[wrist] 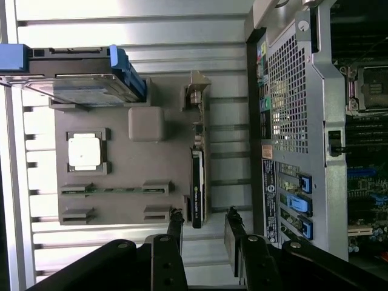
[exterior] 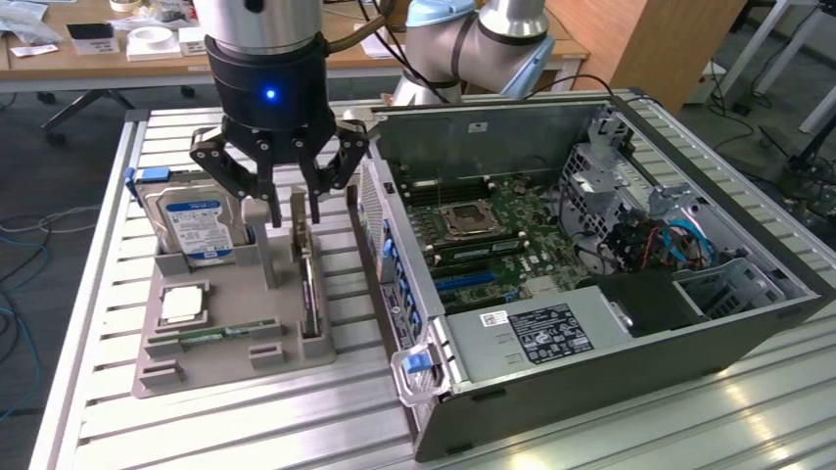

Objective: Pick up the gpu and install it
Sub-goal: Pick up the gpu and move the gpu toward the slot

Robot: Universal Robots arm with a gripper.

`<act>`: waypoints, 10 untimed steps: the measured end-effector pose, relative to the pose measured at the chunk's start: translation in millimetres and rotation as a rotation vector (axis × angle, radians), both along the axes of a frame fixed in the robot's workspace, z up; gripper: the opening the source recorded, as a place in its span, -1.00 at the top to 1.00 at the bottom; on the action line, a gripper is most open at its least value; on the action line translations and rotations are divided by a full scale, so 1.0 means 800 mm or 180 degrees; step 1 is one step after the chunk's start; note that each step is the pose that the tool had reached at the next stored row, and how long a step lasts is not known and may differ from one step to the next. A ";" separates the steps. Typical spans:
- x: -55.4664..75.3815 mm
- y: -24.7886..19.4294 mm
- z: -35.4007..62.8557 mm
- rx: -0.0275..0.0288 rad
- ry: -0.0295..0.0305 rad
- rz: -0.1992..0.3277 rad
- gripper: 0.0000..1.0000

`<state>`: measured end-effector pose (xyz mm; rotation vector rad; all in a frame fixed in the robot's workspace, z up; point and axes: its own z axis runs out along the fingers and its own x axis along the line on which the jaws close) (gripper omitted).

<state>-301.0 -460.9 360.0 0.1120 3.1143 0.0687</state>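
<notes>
Found the gpu [exterior: 308, 284] [wrist: 197, 182] standing on its long edge in a narrow slot of the grey tray [exterior: 222, 338] [wrist: 121, 170], along the tray side nearest the open computer case [exterior: 588, 372] [wrist: 297, 121]. Not yet lifted, not yet in the case.

Logged the gripper [exterior: 293, 211] [wrist: 204, 213] hanging over the tray, above one end of the card. Fingers part open and holding nothing, one [wrist: 176, 221] on each side of the card's line. No contact with the card visible.

Noted elsewhere on the tray:
- a silver hard drive [exterior: 196, 225] [wrist: 79, 79] with a blue label, upright at the tray corner farthest from the case
- a square processor chip [exterior: 183, 304] [wrist: 85, 151] flat in a recess on that same far side
- a slim green memory stick [exterior: 215, 333] [wrist: 112, 189] lying in the tray's middle, beside the chip
- a plain grey post [exterior: 272, 255] [wrist: 146, 123] between the drive and the card

Saw the tray resting on a slatted metal table [exterior: 261, 421] [wrist: 121, 36]. Saw the case lying on its side just beside the tray, with its side panel off and the motherboard [exterior: 484, 235] exposed.
</notes>
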 end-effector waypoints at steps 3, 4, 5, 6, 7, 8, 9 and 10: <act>0.000 0.0000 0.000 0.0000 0.0000 0.0000 0.17; 0.000 0.0000 0.000 0.0001 -0.0001 0.0000 0.17; 0.000 0.0000 -0.001 0.0001 -0.0001 0.0000 0.17; 0.000 0.0000 -0.002 0.0001 -0.0001 0.0000 0.17; 0.000 0.0000 -0.002 0.0001 -0.0001 0.0000 0.17; 0.000 0.0000 -0.002 0.0001 -0.0001 0.0000 0.17; 0.000 0.0000 -0.002 0.0000 0.0000 0.0000 0.17; 0.000 0.0000 -0.002 0.0000 0.0000 0.0000 0.17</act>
